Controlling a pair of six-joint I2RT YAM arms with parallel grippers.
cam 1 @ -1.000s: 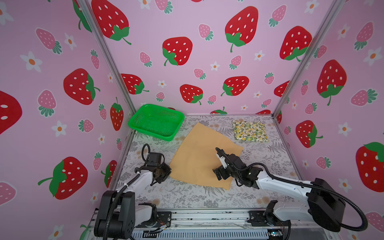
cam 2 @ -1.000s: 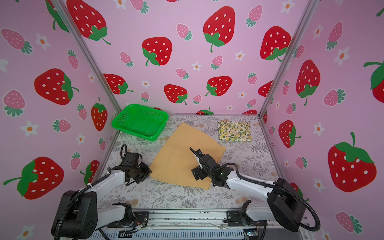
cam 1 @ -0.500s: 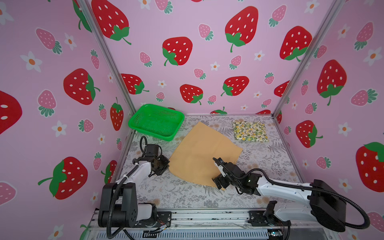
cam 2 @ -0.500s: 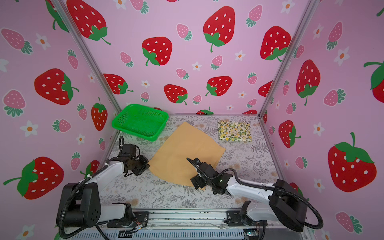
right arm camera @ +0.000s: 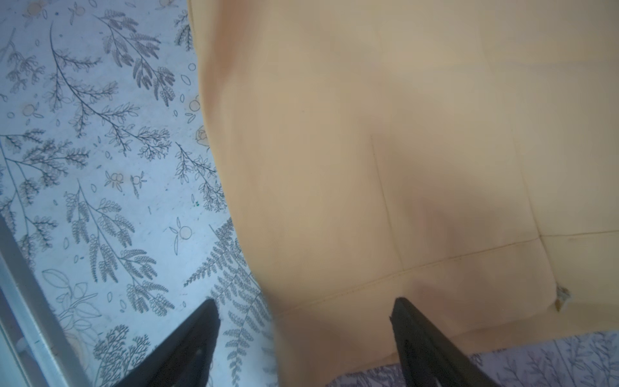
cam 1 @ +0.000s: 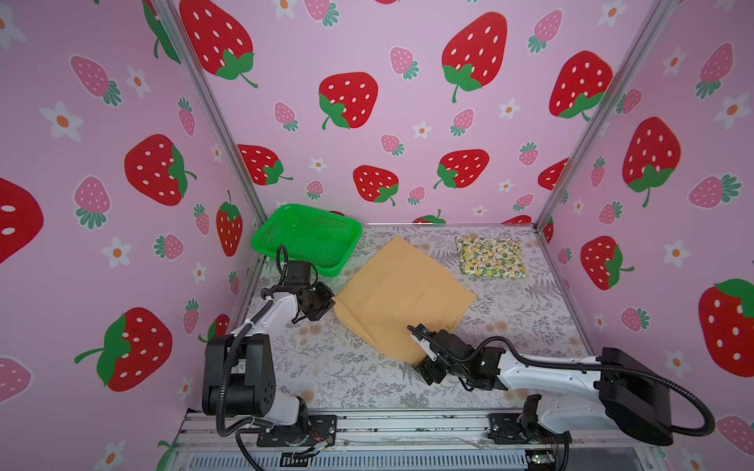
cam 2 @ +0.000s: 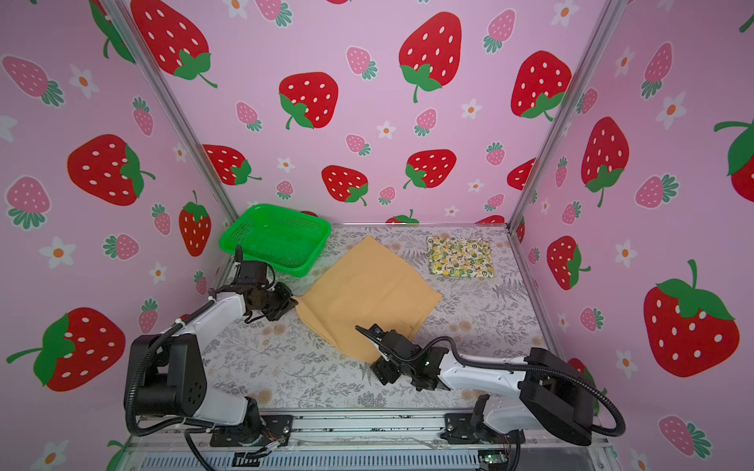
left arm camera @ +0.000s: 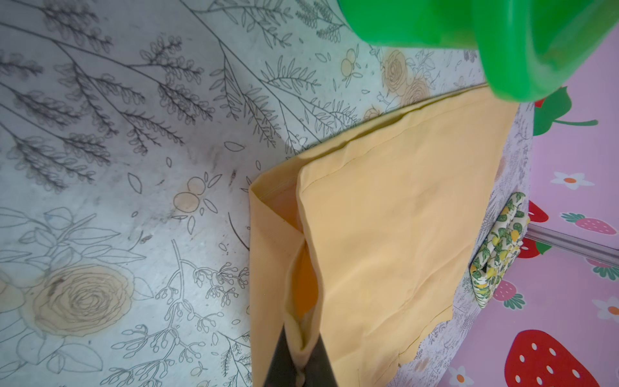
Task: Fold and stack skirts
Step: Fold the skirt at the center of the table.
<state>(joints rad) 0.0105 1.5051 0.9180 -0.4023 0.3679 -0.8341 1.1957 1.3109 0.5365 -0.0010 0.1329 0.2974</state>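
The plain mustard-tan skirt (cam 1: 400, 293) (cam 2: 367, 293) lies spread flat mid-table. My left gripper (cam 1: 326, 304) (cam 2: 290, 306) is at its left corner and shut on a pinch of its edge, seen up close as fabric (left arm camera: 402, 217) squeezed between the left gripper's (left arm camera: 303, 362) jaws. My right gripper (cam 1: 424, 350) (cam 2: 381, 350) stands open at the skirt's near corner. In the right wrist view, the right gripper (right arm camera: 303, 305) straddles the skirt's hem (right arm camera: 368, 134). The lemon-print skirt (cam 1: 489, 257) (cam 2: 460, 257) (left arm camera: 499, 248) lies folded at the back right.
A green mesh basket (cam 1: 310, 267) (cam 2: 277, 267) sits at the back left, just behind my left wrist, and its rim (left arm camera: 502, 40) looms close in the left wrist view. Pink strawberry walls enclose three sides. Bare floral tabletop (cam 1: 347, 367) lies in front.
My left gripper moved back to the mustard skirt's left corner and shut on it. My right gripper slid off the skirt's middle toward its near corner, and its jaws narrowed a little.
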